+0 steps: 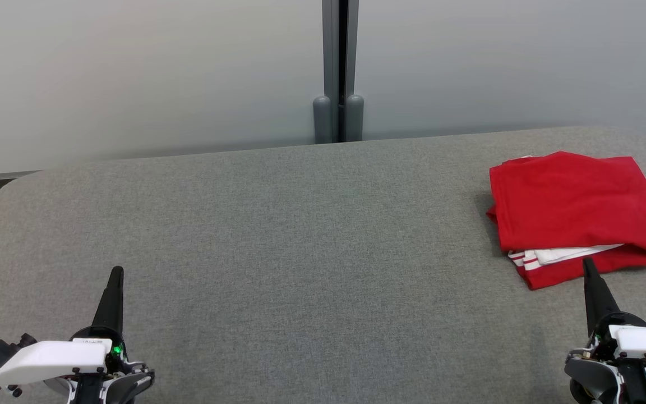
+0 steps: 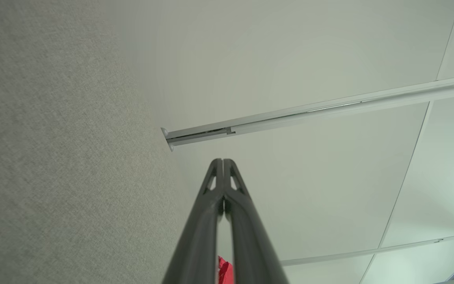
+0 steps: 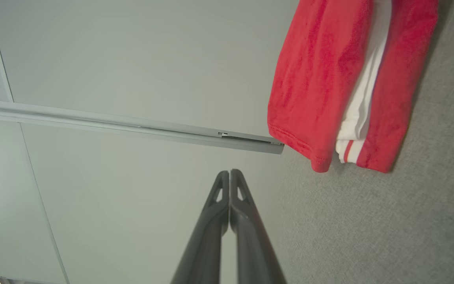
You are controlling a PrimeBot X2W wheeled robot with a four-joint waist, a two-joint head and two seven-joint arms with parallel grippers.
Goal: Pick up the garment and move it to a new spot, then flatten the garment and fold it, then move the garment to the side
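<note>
The red garment point(image 1: 575, 210) lies folded at the far right of the grey table point(image 1: 278, 235), with a white, red-striped layer showing at its near edge. The right wrist view has the garment point(image 3: 329, 79) at its upper right. My right gripper point(image 1: 588, 265) is shut and empty, its tip just short of the garment's near edge; its fingertips point(image 3: 229, 173) meet with nothing between them. At the lower left my left gripper point(image 1: 116, 273) is shut and empty over bare table, far from the garment. In the left wrist view the closed gripper point(image 2: 223, 161) points toward the wall.
A pale partition wall point(image 1: 132, 73) with a grey vertical post point(image 1: 338, 67) stands right behind the table's far edge. The table's rounded corners show at the far left and far right. The garment sits close to the right edge.
</note>
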